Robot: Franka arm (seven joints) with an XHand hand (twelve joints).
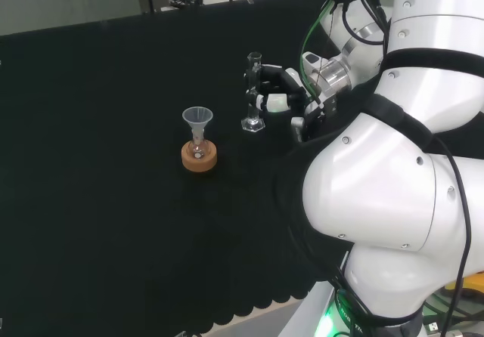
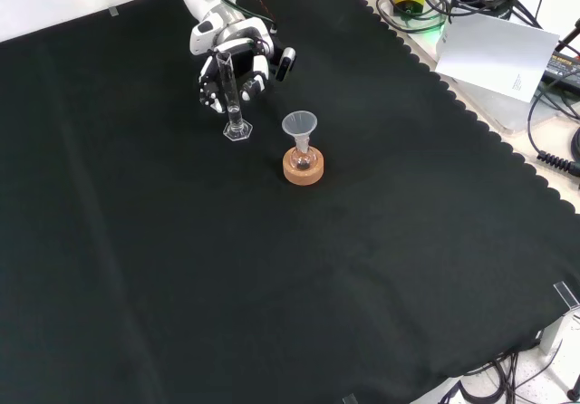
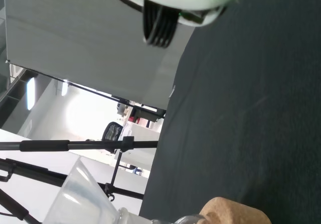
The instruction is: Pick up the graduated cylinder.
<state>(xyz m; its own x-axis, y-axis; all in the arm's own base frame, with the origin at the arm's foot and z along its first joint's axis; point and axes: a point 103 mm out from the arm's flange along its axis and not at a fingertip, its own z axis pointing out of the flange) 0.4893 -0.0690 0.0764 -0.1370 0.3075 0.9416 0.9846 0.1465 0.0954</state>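
The graduated cylinder [image 1: 254,88] is a thin clear tube that stands upright on its hexagonal foot on the black cloth, also seen in the front view [image 2: 232,96]. My hand [image 1: 281,95] is right beside it, with black and white fingers curled round the tube's upper half from the right in the head view. From the front, the hand [image 2: 237,52] sits behind the cylinder with fingers on both sides of it. The foot still rests on the cloth.
A clear funnel [image 1: 198,118] sits in a small flask on a cork ring [image 1: 199,156], left of the cylinder in the head view and close to it in the front view [image 2: 303,167]. The wrist view has the cork ring [image 3: 235,213] near. Paper and cables [image 2: 494,46] lie beyond the cloth's scalloped edge.
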